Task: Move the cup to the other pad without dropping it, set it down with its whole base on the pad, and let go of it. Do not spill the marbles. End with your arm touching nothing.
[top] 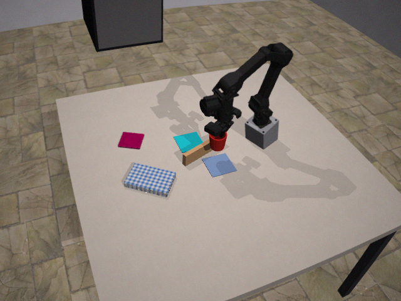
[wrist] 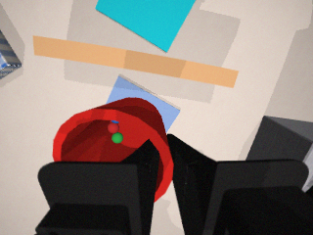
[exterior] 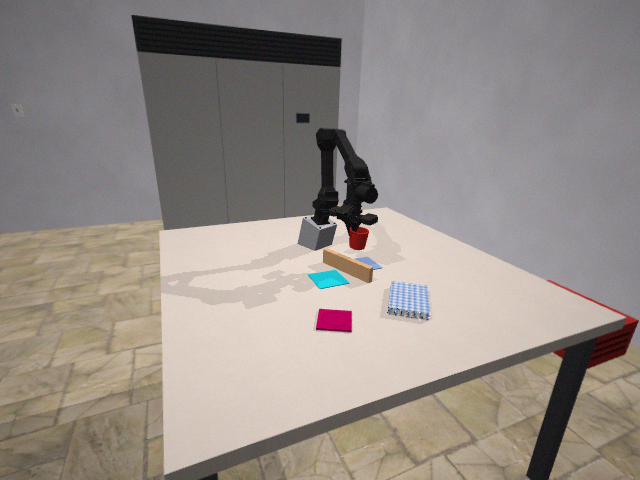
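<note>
Beige table point(top: 226, 226), tool point(wrist: 162, 147) gripping red cup point(wrist: 98, 142), marbles point(wrist: 115, 133) inside

Magenta square point(top: 130, 140) lies flat toward the table's point(top: 200, 233) left side, apart from the rest. Blue-white checkered block point(top: 149, 179) lies nearer the front edge. Grey cabinet point(exterior: 237, 134) stands against the wall; red unit point(exterior: 610, 338) sits behind the table's right corner.

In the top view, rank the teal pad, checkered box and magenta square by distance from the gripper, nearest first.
From the gripper, shut on the red cup:
1. Teal pad, just left.
2. Checkered box, lower left.
3. Magenta square, far left.
</note>
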Tool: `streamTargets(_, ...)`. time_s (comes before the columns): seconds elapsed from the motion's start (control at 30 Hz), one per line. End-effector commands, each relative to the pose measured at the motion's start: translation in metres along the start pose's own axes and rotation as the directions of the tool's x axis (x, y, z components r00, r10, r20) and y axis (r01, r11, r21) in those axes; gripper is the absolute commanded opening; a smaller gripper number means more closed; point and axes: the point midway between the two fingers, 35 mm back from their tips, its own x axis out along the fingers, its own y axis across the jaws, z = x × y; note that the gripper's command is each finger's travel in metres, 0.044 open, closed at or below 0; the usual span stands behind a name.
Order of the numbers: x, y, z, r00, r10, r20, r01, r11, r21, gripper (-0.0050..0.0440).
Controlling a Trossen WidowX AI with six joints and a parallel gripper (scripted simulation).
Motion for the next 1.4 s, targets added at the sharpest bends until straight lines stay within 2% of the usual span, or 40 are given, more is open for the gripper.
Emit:
streamTargets(0.0,-0.001,0.001,0.003,1.0,0.006,-0.004,-0.006,1.0,-0.002,0.0)
streamTargets(1.37,-0.001,-0.008,0.054,1.0,0.009,-0.005,-0.009,1.0,-0.004,0.0)
